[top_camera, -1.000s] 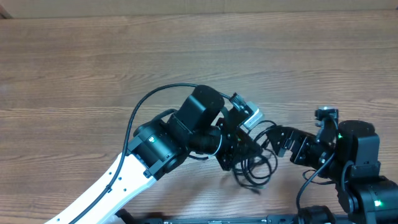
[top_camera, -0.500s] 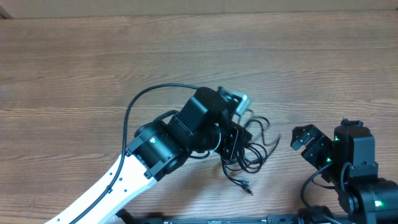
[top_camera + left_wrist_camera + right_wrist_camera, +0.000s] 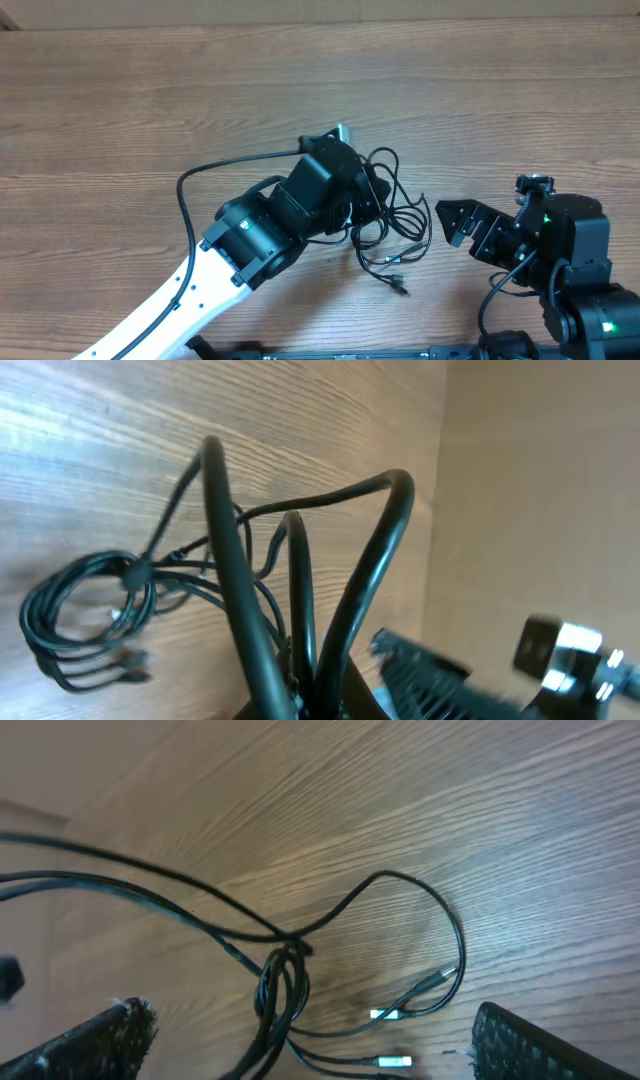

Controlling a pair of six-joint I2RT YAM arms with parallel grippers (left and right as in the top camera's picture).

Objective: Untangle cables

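Far left in the overhead view: the white-and-black left arm [image 3: 240,235], cut off by the bottom edge. At its tip, the left gripper [image 3: 370,192], clamped fully shut on the cables [image 3: 395,225]. Pinches several strands low between the jaws and lifts them into stiff arches above the wooden table [image 3: 120,110], as seen close up from the left wrist. Hides its own fingertips under the wrist housing from above, so cannot tell exactly where along the cords the grip falls. Lets the rest of the bundle hang above the wood, with a flat coil [image 3: 135,572] gathered to one side and a small plug [image 3: 397,288] at a loose end.

Further right, the right gripper [image 3: 450,222], spread as wide as it goes, holding nothing and touching nothing. Sits near the tangle but apart from it. From the right wrist, shows only its two textured pads [image 3: 105,1035] at the bottom corners, with a knot [image 3: 285,955] of twisted cord and two bright-tipped connectors [image 3: 395,1013] hanging above the table between them. Loses the strands towards the left edge in blur.
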